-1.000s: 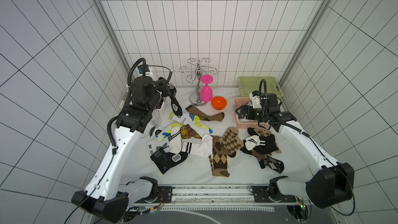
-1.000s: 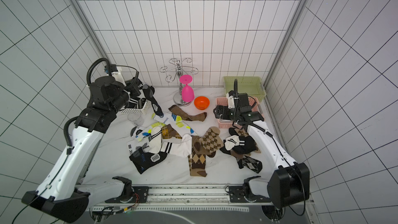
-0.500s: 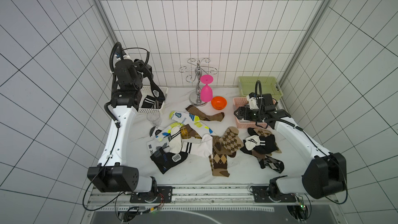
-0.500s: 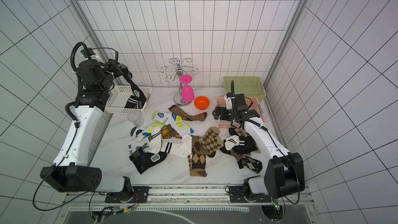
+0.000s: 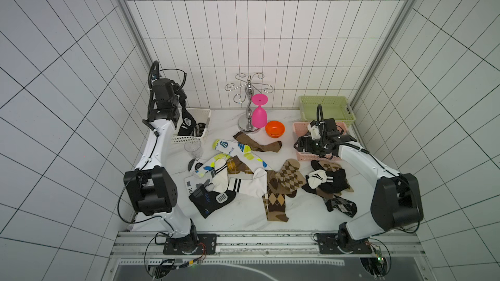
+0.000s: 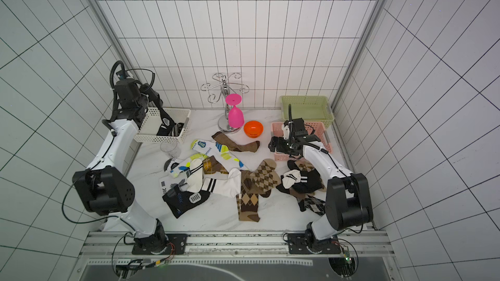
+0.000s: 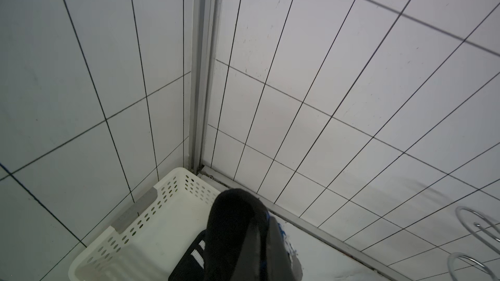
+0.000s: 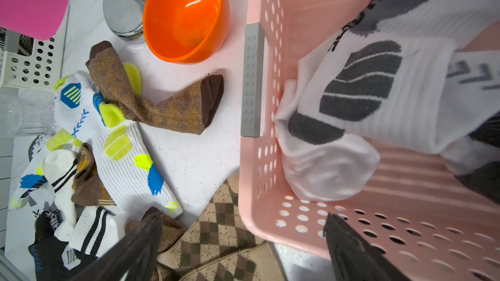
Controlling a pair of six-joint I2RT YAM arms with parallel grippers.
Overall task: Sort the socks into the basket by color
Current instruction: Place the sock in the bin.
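1. Two hands are shown in both top views, and every place below is given from the orange bowl [image 5: 275,128] on the bench [image 5: 243,214].
2. The left hand [image 5: 183,103] is raised well to the bowl's left, above the white basket [image 5: 192,138], and is clenched on a black sock [image 5: 188,122].
3. That sock is hung straight down from the hand. Its lower end is inside the white basket, where another dark sock [image 5: 200,128] is laid. In the left wrist view the fingers are seen in front of the sock.
4. The right hand [image 5: 298,145] is found to the bowl's right with its jaws spread wide and nothing gripped. It is poised over the near left corner of the pink basket [image 5: 299,128], which is set just beside the bowl.
5. White socks [image 8: 351,98] with grey marks are seen inside the pink basket.
6. A loose pile of socks [image 5: 243,179], white, brown and black overlapping, is spread on the bench in front of the bowl, toward the robot's base. A brown sock [image 5: 259,144] is laid nearest the bowl.
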